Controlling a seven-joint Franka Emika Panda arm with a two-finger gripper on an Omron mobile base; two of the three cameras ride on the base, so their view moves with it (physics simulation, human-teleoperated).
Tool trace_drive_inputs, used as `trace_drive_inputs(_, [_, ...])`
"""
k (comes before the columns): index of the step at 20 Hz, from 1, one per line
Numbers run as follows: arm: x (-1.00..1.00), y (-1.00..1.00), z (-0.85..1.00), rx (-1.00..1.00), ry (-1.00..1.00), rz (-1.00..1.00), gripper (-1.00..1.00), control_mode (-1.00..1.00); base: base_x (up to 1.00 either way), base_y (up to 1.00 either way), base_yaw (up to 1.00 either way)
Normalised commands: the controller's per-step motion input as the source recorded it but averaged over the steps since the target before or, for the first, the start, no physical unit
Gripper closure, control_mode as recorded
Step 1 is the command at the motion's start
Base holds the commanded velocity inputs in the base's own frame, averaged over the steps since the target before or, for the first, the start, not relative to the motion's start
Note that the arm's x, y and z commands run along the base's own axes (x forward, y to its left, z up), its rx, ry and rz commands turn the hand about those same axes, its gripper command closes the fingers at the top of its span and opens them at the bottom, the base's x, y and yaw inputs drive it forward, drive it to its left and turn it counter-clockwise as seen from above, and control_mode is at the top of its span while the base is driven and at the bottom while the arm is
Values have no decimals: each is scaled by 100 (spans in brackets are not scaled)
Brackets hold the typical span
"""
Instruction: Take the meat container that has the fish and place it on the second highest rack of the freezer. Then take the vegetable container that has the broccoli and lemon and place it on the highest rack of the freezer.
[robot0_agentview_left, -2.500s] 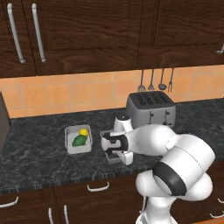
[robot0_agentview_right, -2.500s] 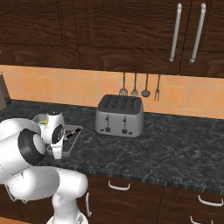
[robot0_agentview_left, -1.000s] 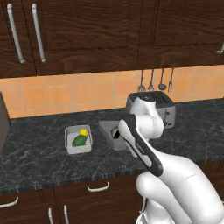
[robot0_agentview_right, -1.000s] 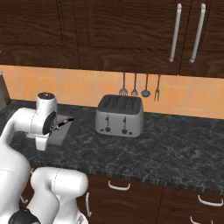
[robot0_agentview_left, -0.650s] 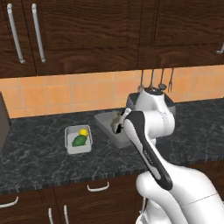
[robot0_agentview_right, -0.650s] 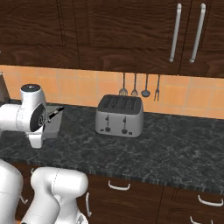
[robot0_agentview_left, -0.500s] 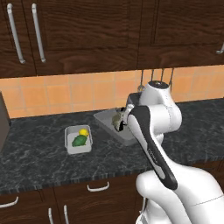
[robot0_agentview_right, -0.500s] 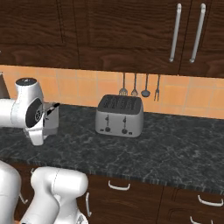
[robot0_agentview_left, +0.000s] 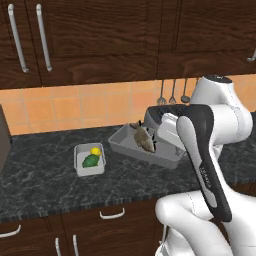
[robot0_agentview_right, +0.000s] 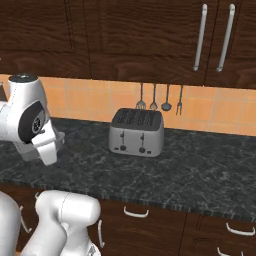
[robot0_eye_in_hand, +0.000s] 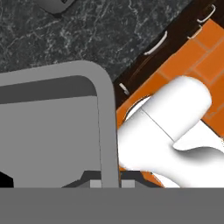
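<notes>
We now have the meat container (robot0_agentview_left: 142, 146) with the fish (robot0_agentview_left: 144, 138) lifted off the surface (robot0_agentview_left: 45, 180), higher than a moment ago, our claw (robot0_eye_in_hand: 106, 181) clamped on its rim, ready for the freezer.

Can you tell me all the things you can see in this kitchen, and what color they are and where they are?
meat container: one, grey, lifted off the counter and tilted, in front of the toaster
fish: one, brown-tan with dark fins, in the meat container
vegetable container: one, pale grey, on the counter, to the left
broccoli: one, dark green, in the vegetable container
lemon: one, yellow, beside the broccoli
toaster: one, silver, on the counter by the wall
utensils: four, dark metal, hanging on the orange tiles
counter: one, black speckled
cabinets: dark brown, above and below the counter
tool: one, dark tips, shut on the meat container's rim
</notes>
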Motion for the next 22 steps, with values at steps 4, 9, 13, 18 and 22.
trace_drive_inputs(4, [-54,-9,43,0,-12,17,100,-100,0,0,0])
trace_drive_inputs(9, [-45,0,47,0,-4,5,100,-100,0,0,0])
trace_drive_inputs(13, [-45,-8,38,0,0,5,100,-100,0,0,0])
trace_drive_inputs(18, [-14,-1,6,0,0,0,100,100,-75,-5,-1])
trace_drive_inputs(22, [0,0,0,0,0,0,100,100,-97,-9,-24])
